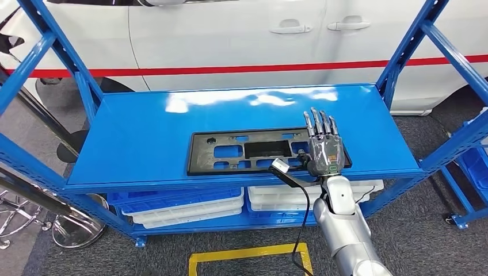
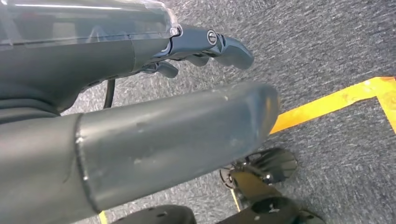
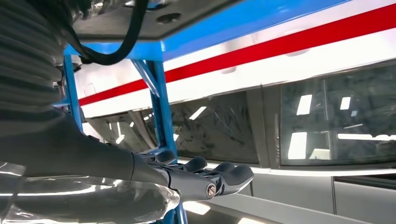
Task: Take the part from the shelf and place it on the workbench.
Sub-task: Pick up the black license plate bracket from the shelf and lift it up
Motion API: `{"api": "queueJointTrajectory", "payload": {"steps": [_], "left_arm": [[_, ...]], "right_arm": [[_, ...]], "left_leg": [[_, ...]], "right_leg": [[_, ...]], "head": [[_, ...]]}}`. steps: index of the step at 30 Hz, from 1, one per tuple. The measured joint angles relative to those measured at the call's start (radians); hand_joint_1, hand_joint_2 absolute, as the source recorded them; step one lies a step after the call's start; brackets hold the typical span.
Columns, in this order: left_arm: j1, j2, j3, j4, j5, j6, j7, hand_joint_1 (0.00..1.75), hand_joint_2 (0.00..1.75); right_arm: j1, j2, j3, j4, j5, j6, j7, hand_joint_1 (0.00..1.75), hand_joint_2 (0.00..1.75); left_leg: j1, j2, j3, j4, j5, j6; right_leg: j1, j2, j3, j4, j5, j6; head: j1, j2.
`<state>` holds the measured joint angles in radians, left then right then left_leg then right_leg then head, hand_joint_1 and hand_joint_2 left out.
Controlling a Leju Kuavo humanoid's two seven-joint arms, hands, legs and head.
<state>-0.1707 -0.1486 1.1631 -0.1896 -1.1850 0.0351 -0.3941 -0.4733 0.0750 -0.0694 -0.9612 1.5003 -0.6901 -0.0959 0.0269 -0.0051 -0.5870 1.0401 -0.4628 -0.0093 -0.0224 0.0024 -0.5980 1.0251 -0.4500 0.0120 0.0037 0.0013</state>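
Observation:
The part, a flat black plate frame with several cut-outs, lies on the top board of the blue shelf, near its front edge. My right hand is held tilted upward over the part's right end, fingers straight and pointing toward the car, thumb at the part's front edge. In the right wrist view the straight fingers are extended toward the car, with nothing gripped. My left hand hangs over the grey floor, open and holding nothing.
A white car with a red stripe stands close behind the shelf. Blue uprights flank the top board. Blue bins and white bins fill the lower level. Yellow floor tape lies in front, and a chrome chair base stands left.

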Motion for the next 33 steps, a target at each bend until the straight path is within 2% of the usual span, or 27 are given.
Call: {"api": "queueJointTrajectory", "payload": {"steps": [3,5,6,8,9,10,11,13,14,15,17,19,20,21,22,23,24,25,26,27,28,29,30,31,33], "left_arm": [[0.002,0.0,0.0,0.0,0.0,0.0,0.0,0.0,0.0],[0.003,0.0,0.0,0.0,0.0,0.0,0.0,0.0,0.0],[0.002,0.0,0.0,0.0,0.0,0.0,0.0,0.0,0.0],[0.001,0.0,0.0,0.0,0.0,0.0,0.0,0.0,0.0],[0.001,0.0,0.0,0.0,0.0,0.0,0.0,0.0,0.0],[0.002,0.0,0.0,0.0,0.0,0.0,0.0,0.0,0.0],[0.003,0.0,0.0,0.0,0.0,0.0,0.0,0.0,0.0],[0.004,-0.002,0.0,0.0,0.0,0.0,0.0,0.0,0.0],[0.004,-0.004,0.0,0.0,0.0,0.0,0.0,0.0,0.0],[0.003,-0.006,0.0,0.0,0.0,0.0,0.0,0.0,0.0],[0.002,-0.008,0.0,0.0,0.0,0.0,0.0,0.0,0.0],[0.003,-0.007,0.0,0.0,0.0,0.0,0.0,0.0,0.0],[0.003,-0.007,0.0,0.0,-0.001,0.001,-0.002,0.0,0.0],[0.005,-0.007,0.0,0.0,-0.003,0.002,-0.006,0.0,0.0],[0.007,-0.008,0.0,0.0,-0.006,0.004,-0.013,0.0,0.0],[0.011,-0.01,-0.001,0.0,-0.01,0.01,-0.022,0.0,0.0],[0.017,-0.014,-0.002,0.0,-0.014,0.02,-0.032,0.0,0.0],[0.023,-0.018,-0.003,0.0,-0.017,0.032,-0.04,0.0,0.0],[0.03,-0.022,-0.004,0.0,-0.02,0.045,-0.046,0.0,0.0],[0.037,-0.026,-0.005,0.0,-0.022,0.055,-0.051,0.0,0.0],[0.043,-0.029,-0.006,0.0,-0.024,0.061,-0.053,0.0,0.0],[0.049,-0.031,-0.007,0.0,-0.025,0.064,-0.054,0.0,0.0],[0.052,-0.034,-0.007,0.0,-0.026,0.067,-0.055,0.0,0.0],[0.054,-0.038,-0.008,0.0,-0.026,0.068,-0.055,0.0,0.0],[0.055,-0.044,-0.009,0.0,-0.026,0.07,-0.056,0.0,0.0]], "right_arm": [[0.0,0.0,0.0,0.0,0.0,0.0,0.0,0.0,1.75],[-0.001,-0.001,0.0,0.0,0.0,0.0,0.0,0.0,1.75],[-0.001,-0.002,0.0,0.0,0.0,0.0,0.0,0.0,1.75],[0.002,-0.003,0.0,0.0,0.0,0.0,0.0,0.0,1.75],[0.004,-0.003,0.0,0.0,0.0,0.0,0.0,0.0,1.75],[0.006,-0.003,0.0,0.0,0.0,0.0,0.0,0.0,1.75],[0.006,-0.003,0.0,0.0,0.0,0.0,0.0,0.0,1.75],[0.005,-0.003,0.0,0.0,0.0,0.0,0.0,0.0,1.75],[0.004,-0.003,0.0,-0.001,0.0,0.0,0.0,0.0,1.75],[0.003,-0.003,0.0,-0.002,0.0,0.0,0.0,0.0,1.75],[0.001,-0.003,0.0,-0.002,0.0,0.0,0.0,0.0,1.75],[0.0,-0.004,0.0,-0.004,-0.001,0.0,-0.002,0.0,1.75],[0.001,0.0,-0.002,-0.008,-0.017,0.0,-0.017,0.0,1.75],[0.007,0.01,-0.01,-0.026,-0.054,0.0,-0.054,0.0,1.75],[0.017,0.027,-0.028,-0.062,-0.118,0.0,-0.126,0.0,1.75],[0.029,0.052,-0.065,-0.114,-0.202,-0.001,-0.238,0.0,1.75],[0.042,0.08,-0.112,-0.17,-0.28,-0.001,-0.359,0.0,1.75],[0.054,0.104,-0.165,-0.222,-0.343,-0.001,-0.459,0.0,1.75],[0.064,0.124,-0.216,-0.262,-0.38,-0.001,-0.524,0.0,1.75],[0.075,0.137,-0.258,-0.295,-0.395,-0.001,-0.546,0.0,1.75],[0.085,0.147,-0.292,-0.324,-0.402,-0.001,-0.546,0.0,1.75],[0.091,0.156,-0.319,-0.348,-0.404,0.0,-0.546,0.0,1.75],[0.096,0.164,-0.339,-0.368,-0.404,0.0,-0.546,0.0,1.75],[0.1,0.172,-0.354,-0.384,-0.404,0.0,-0.546,0.0,1.75],[0.11,0.184,-0.373,-0.412,-0.404,0.0,-0.546,0.0,1.75]], "left_leg": [[-0.004,-0.002,0.002,-0.013,-0.001,0.022],[-0.003,-0.001,0.005,-0.02,0.005,0.038],[-0.003,0.0,0.006,-0.023,0.006,0.044],[-0.008,0.0,0.006,-0.023,0.005,0.052],[-0.011,0.0,0.007,-0.022,0.004,0.054],[-0.014,-0.001,0.009,-0.022,0.002,0.056],[-0.017,-0.002,0.012,-0.022,0.0,0.057],[-0.021,-0.003,0.021,-0.023,-0.005,0.057],[-0.023,-0.004,0.023,-0.023,-0.007,0.056],[-0.023,-0.004,0.023,-0.023,-0.008,0.053],[-0.022,-0.003,0.022,-0.027,-0.008,0.044],[-0.023,-0.002,0.025,-0.026,-0.014,0.031],[-0.023,-0.001,0.019,-0.008,-0.028,0.025],[-0.023,-0.001,0.003,0.03,-0.052,0.019],[-0.02,0.0,-0.024,0.088,-0.083,0.014],[-0.018,0.0,-0.057,0.156,-0.115,0.009],[-0.016,0.0,-0.087,0.215,-0.135,0.006],[-0.014,0.0,-0.106,0.247,-0.135,0.003],[-0.013,0.0,-0.105,0.239,-0.114,0.003],[-0.013,0.001,-0.086,0.191,-0.075,0.003],[-0.012,0.001,-0.057,0.119,-0.032,0.004],[-0.013,0.001,-0.029,0.054,0.0,0.006],[-0.014,0.001,-0.008,0.004,0.016,0.01],[-0.016,0.0,0.001,-0.021,0.018,0.015],[-0.018,-0.001,0.004,-0.031,0.012,0.027]], "right_leg": [[0.0,-0.001,-0.001,-0.001,0.0,0.017],[-0.003,-0.001,-0.017,0.034,-0.027,0.023],[-0.003,-0.002,-0.039,0.084,-0.055,0.024],[-0.001,-0.002,-0.105,0.219,-0.115,0.025],[0.0,-0.002,-0.131,0.269,-0.127,0.024],[0.001,-0.002,-0.141,0.283,-0.12,0.021],[0.002,-0.002,-0.13,0.256,-0.092,0.016],[0.009,-0.001,-0.068,0.123,-0.02,-0.002],[0.014,-0.001,-0.04,0.062,0.003,-0.01],[0.019,-0.002,-0.022,0.022,0.013,-0.017],[0.026,-0.001,-0.014,-0.001,0.013,-0.022],[0.021,-0.002,-0.006,-0.015,0.016,-0.027],[0.017,-0.003,0.0,-0.024,0.019,-0.03],[0.012,-0.004,0.005,-0.031,0.022,-0.032],[0.012,-0.005,0.007,-0.033,0.023,-0.034],[0.011,-0.005,0.006,-0.033,0.022,-0.036],[0.011,-0.005,0.006,-0.033,0.02,-0.036],[0.011,-0.005,0.009,-0.032,0.017,-0.035],[0.01,-0.006,0.013,-0.031,0.014,-0.033],[0.01,-0.008,0.019,-0.03,0.009,-0.03],[0.009,-0.009,0.023,-0.028,0.004,-0.027],[0.011,-0.009,0.024,-0.026,0.0,-0.023],[0.012,-0.007,0.021,-0.022,-0.001,-0.02],[0.013,-0.005,0.016,-0.019,-0.001,-0.016],[0.015,-0.001,0.01,-0.019,0.001,-0.007]], "head": [[0.0,0.0],[0.0,0.0],[0.0,0.0],[0.0,0.0],[0.0,0.0],[0.0,0.0],[0.0,0.0],[0.0,0.0],[0.0,0.0],[0.0,0.0],[0.0,0.0],[0.0,0.0],[0.0,0.0],[0.0,0.0],[0.0,0.0],[-0.001,0.0],[-0.001,0.0],[-0.001,0.0],[-0.002,0.0],[-0.002,0.0],[-0.001,0.0],[-0.001,0.0],[-0.001,0.0],[-0.001,0.0],[-0.001,0.0]]}}
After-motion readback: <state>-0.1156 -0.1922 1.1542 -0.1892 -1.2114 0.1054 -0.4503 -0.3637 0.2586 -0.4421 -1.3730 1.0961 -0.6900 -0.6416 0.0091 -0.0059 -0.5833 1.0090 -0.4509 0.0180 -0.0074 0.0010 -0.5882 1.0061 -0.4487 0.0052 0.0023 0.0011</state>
